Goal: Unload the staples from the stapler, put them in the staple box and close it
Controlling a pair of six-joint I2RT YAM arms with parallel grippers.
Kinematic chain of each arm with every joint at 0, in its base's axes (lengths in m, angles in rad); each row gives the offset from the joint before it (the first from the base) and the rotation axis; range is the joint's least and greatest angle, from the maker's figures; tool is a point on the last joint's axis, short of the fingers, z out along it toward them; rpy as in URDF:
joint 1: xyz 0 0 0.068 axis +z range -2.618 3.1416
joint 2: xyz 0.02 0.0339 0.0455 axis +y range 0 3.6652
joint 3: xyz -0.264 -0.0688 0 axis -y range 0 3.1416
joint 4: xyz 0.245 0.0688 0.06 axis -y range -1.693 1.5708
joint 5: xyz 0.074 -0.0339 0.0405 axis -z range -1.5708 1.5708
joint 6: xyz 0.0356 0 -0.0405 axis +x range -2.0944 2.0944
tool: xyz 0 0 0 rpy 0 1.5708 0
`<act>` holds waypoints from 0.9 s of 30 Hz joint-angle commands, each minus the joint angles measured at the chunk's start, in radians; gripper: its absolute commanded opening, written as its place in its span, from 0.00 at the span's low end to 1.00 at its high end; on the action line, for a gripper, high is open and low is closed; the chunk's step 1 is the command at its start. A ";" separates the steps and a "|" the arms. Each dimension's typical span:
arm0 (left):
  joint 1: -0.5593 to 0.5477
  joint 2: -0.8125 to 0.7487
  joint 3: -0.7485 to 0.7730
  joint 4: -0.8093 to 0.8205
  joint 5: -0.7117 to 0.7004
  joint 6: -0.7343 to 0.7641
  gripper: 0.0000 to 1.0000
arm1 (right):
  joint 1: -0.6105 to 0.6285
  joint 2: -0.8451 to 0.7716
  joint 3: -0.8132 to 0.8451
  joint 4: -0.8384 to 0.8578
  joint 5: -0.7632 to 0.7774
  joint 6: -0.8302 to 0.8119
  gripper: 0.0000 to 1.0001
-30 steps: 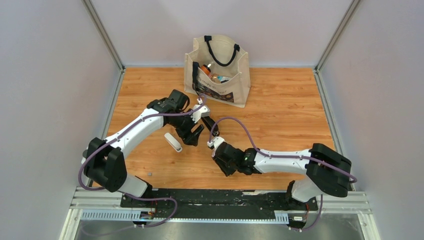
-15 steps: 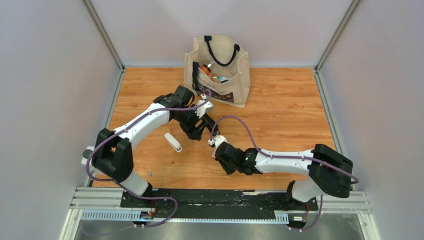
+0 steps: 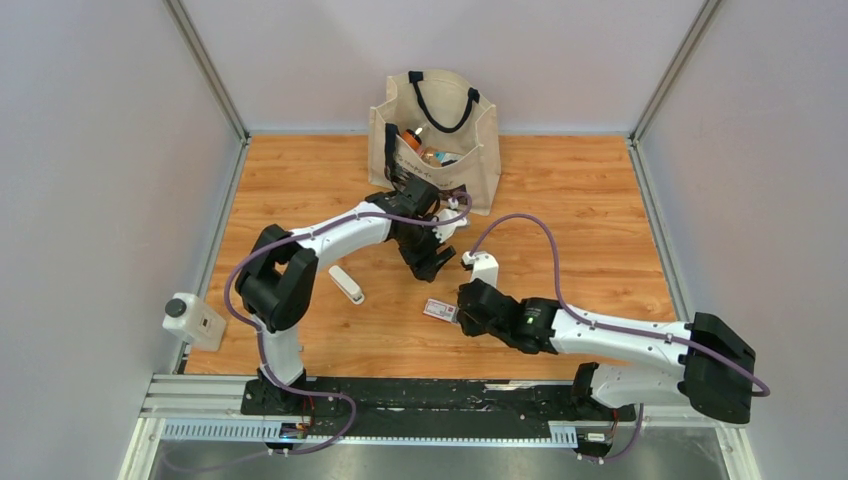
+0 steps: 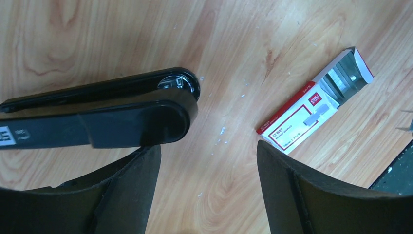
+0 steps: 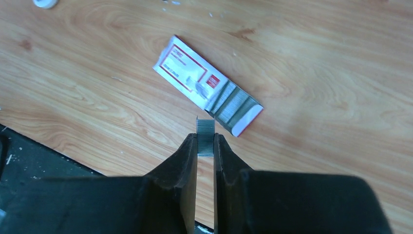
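- The wooden surface (image 3: 580, 220) carries everything.
- The stapler (image 4: 97, 117) lies on it. It is just beside the left tool (image 4: 207, 156), which is wide and holds nothing.
- A red-and-white box (image 5: 195, 78) lies near, with 1 end open and grey strips inside.
- The right tool (image 5: 205, 139) is narrow and pinches 1 strip of staples (image 5: 205, 127), close to the box's open end.
- So 1 strip looks to be out, but it is not put down yet. I cannot tell if more staples sit inside the stapler.
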State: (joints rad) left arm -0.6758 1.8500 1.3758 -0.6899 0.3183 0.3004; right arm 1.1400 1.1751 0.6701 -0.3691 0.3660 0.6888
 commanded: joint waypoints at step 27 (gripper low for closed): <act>-0.179 0.040 -0.158 0.205 -0.263 -0.101 0.77 | -0.025 -0.149 -0.066 -0.083 0.110 0.192 0.06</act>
State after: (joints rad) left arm -0.8444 1.8927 1.2427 -0.5110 0.0772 0.2054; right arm 1.1221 1.0199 0.6025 -0.4767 0.4458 0.8688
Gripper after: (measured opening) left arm 0.774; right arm 0.149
